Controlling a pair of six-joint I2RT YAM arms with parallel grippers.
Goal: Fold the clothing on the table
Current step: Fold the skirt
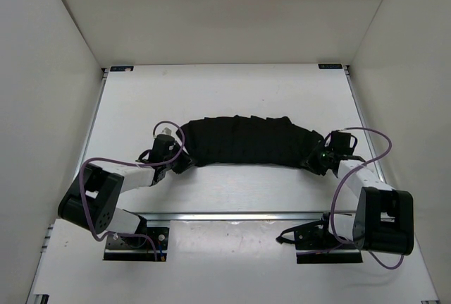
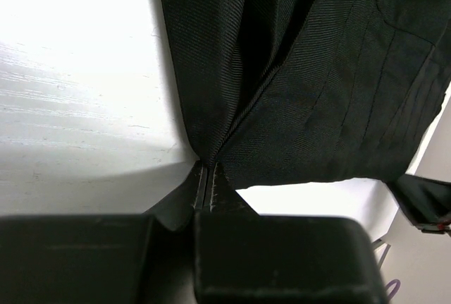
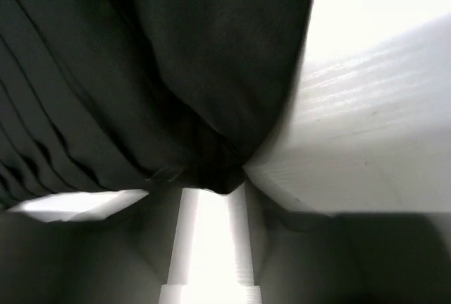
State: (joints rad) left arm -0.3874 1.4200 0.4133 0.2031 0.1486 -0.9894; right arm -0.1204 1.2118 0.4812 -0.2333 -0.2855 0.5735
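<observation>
Listener: Where does the clothing (image 1: 246, 142) lie?

Describer: Black pleated fabric, stretched in a long shallow arch across the middle of the white tabletop (image 1: 232, 92), one end toward each arm.

Listener: And the arms?

Describer: One at each end. The left tool (image 2: 204, 170) has its fingers pressed together, pinching a corner of the cloth so the fabric fans out from that point. The right tool (image 3: 211, 187) shows a bright gap between its fingers with a bunched fold at their mouth. Whether it grips, I cannot tell.

Listener: Why hold both ends?

Describer: Most likely to hold the garment stretched along its length, so one long edge can be carried over the other as a first fold.

Listener: How much room is there?

Describer: White surface shows beyond the garment up to the far edge, with a narrower band on the near side before the near rail (image 1: 232, 216). The right end sits nearer the right side rail (image 1: 365, 135) than the left end does to its own. White walls (image 1: 49, 36) rise close on three sides, so folding toward or away from the arms looks freer than sideways.
</observation>
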